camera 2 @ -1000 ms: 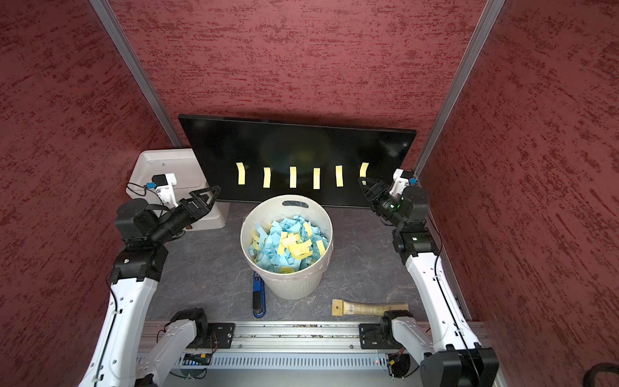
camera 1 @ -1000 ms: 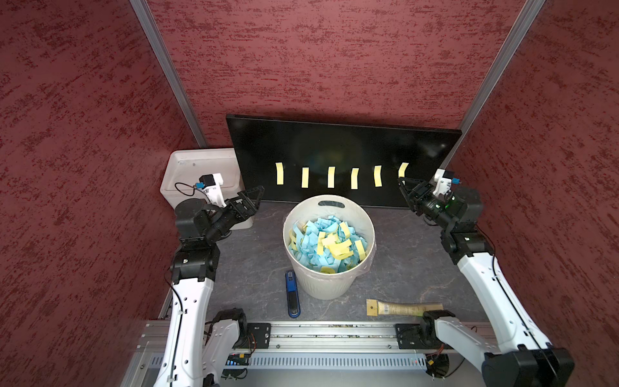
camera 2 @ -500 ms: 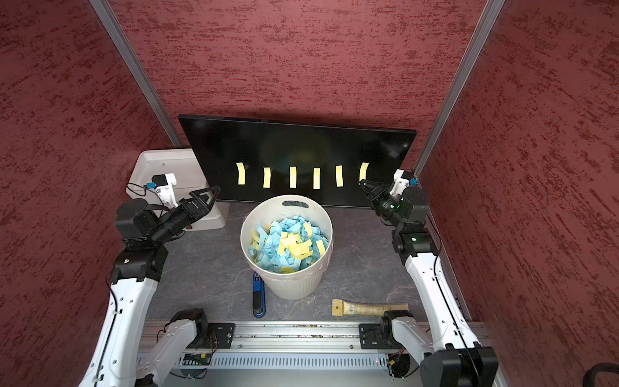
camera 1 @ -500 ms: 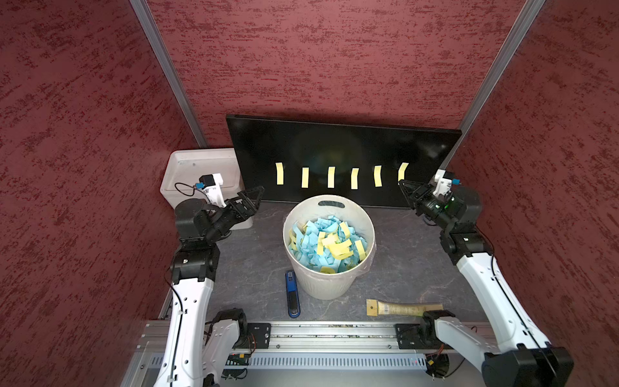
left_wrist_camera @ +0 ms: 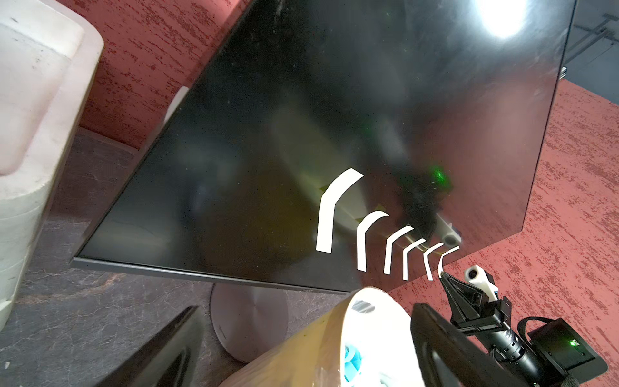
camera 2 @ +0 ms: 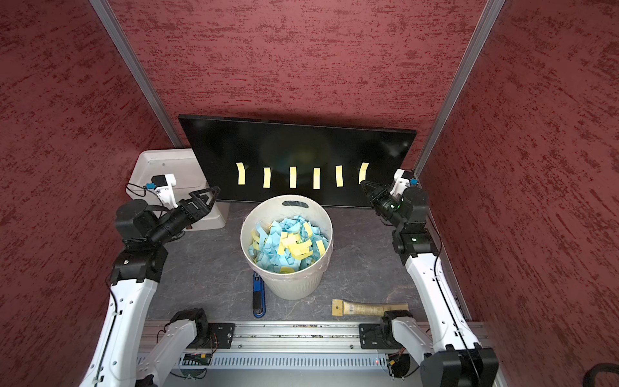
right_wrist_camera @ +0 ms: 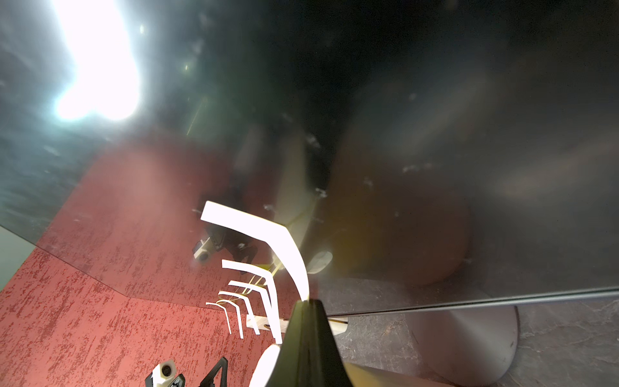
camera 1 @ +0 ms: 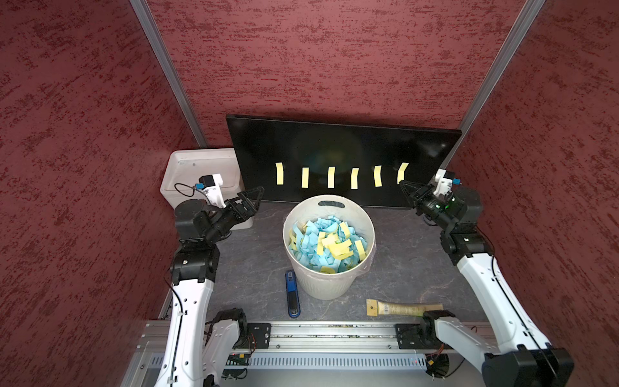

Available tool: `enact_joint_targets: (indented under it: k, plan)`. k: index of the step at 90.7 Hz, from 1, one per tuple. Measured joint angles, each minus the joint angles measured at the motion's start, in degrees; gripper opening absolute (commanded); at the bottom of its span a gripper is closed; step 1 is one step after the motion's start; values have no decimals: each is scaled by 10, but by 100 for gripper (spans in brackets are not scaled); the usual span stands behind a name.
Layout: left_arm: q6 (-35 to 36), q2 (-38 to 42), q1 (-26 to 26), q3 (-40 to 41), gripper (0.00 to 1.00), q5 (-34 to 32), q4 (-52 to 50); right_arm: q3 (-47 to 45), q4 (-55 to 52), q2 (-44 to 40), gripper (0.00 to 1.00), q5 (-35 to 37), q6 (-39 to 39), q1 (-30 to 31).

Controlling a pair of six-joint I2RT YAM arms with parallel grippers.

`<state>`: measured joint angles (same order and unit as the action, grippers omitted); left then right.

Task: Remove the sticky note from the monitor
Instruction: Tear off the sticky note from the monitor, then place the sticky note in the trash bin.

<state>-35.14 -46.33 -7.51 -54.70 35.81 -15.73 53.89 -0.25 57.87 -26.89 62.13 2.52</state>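
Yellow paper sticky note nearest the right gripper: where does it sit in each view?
Both top views: yellow sticky note, rightmost of six on the flat black monitor.
Left wrist: farthest, smallest strip.
Right wrist: nearest, largest strip.
Landmark: right gripper pinching its lower end.

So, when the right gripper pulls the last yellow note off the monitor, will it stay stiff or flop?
Probably floppy: the sticky note bends away from the monitor above the right gripper pinching its lower end. Likely very light, being a thin paper strip. It might slip out, since only its tip sits between the shut jaws.
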Motion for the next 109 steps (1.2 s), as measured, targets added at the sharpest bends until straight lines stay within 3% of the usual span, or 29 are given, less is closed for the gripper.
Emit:
enact_joint_targets:
  k: [63, 109]
  plan:
    - [0, 3, 0, 0, 100, 0, 0, -4, -16, -63, 0, -30, -15, 0]
    - [0, 3, 0, 1, 100, 0, 0, -3, -59, -89, 0, -96, -55, 0]
